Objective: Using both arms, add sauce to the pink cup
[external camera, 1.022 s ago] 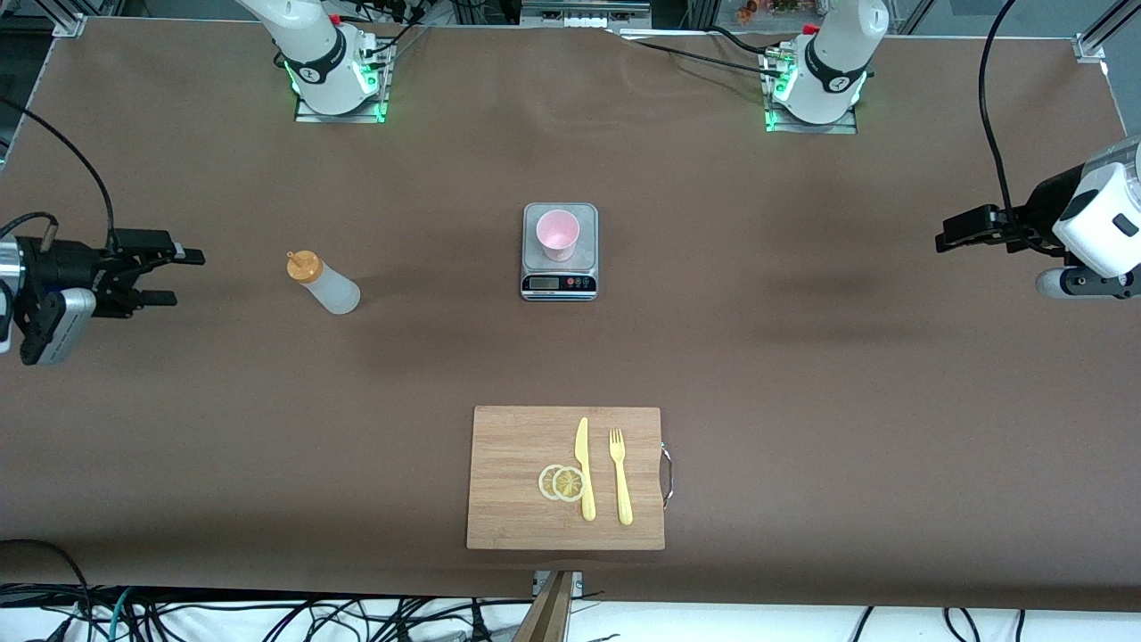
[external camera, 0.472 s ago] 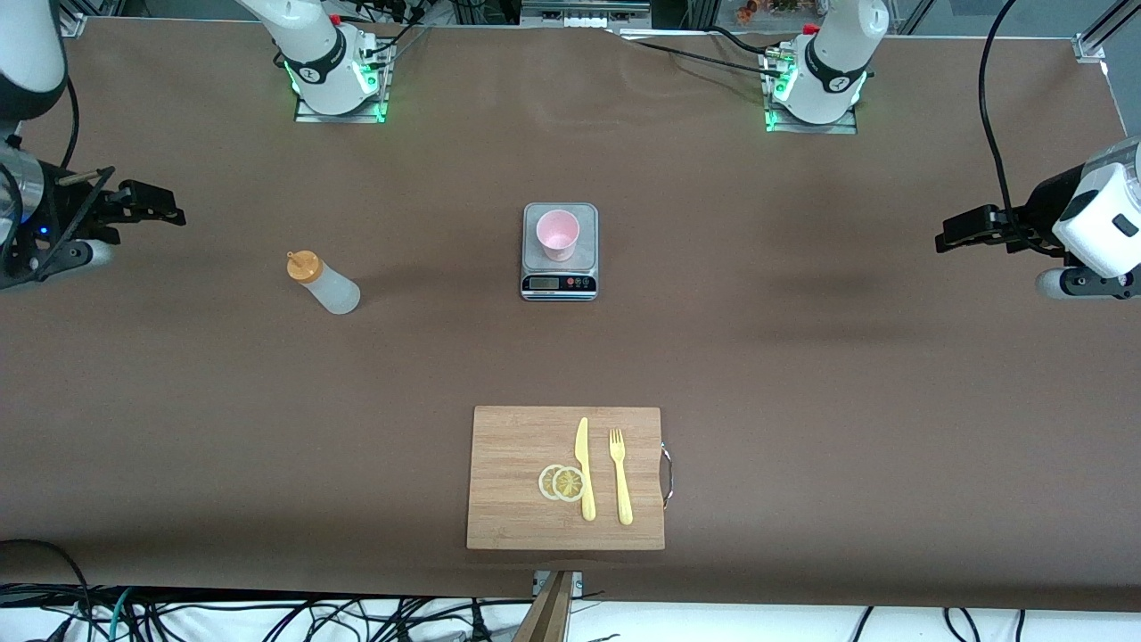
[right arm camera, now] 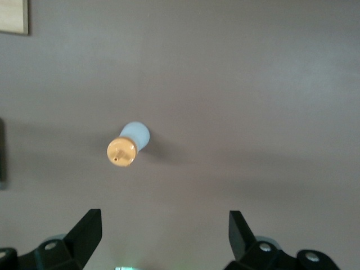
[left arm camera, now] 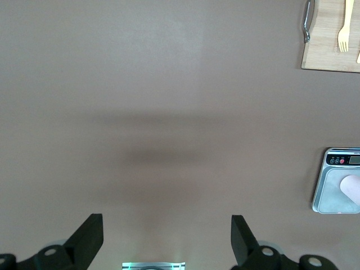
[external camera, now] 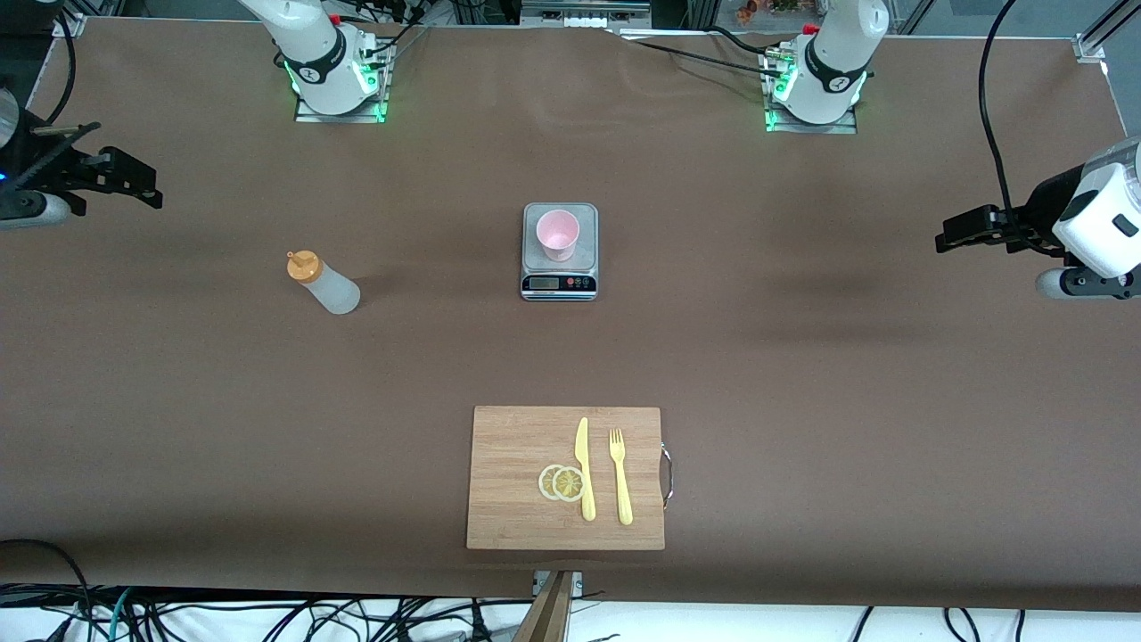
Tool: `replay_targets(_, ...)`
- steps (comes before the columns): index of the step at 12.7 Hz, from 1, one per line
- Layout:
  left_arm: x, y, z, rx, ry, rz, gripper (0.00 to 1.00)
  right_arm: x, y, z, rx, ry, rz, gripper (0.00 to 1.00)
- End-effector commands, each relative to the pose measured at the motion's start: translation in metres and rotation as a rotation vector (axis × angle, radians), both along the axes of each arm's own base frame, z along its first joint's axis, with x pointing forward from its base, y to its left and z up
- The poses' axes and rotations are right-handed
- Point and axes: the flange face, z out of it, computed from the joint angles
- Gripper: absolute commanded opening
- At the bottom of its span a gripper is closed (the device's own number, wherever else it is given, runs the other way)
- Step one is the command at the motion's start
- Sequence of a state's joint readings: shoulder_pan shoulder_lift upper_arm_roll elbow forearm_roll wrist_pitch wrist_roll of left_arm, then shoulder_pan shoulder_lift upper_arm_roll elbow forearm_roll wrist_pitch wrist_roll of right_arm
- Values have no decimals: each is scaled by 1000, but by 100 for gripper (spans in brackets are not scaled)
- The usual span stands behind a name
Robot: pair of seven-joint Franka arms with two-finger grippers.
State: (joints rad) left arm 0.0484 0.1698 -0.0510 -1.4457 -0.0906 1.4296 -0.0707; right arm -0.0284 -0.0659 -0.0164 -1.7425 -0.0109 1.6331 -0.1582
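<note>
both sets of jaws were wide apart and held nothing; the right gripper (external camera: 147, 189) hung over the table (external camera: 802, 374) at the right arm's end; the left gripper (external camera: 947, 239) waited over the left arm's end; the bottle (external camera: 325, 283) stood upright toward the right arm's end, well apart from the cup (external camera: 558, 234), which sat on the scale (external camera: 559, 283); couldn't tell if any sauce was in the cup, so this fits either a pour still to come or one already done; if a grab is due, i'd go for the bottle's soft body below the cap, squarely, so it doesn't tip; versus a second ago, the right gripper had pulled up toward its base, away from the bottle; left one hadn't budged
</note>
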Motion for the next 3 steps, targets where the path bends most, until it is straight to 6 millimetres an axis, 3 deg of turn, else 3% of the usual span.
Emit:
replay_targets(1,3,2,4,2,-10,-20,100,0,-1,13,29,-28,-45,100)
replay_targets(3,3,2,4,2,-10,-20,100,2,1,11,28,-24,-76,100)
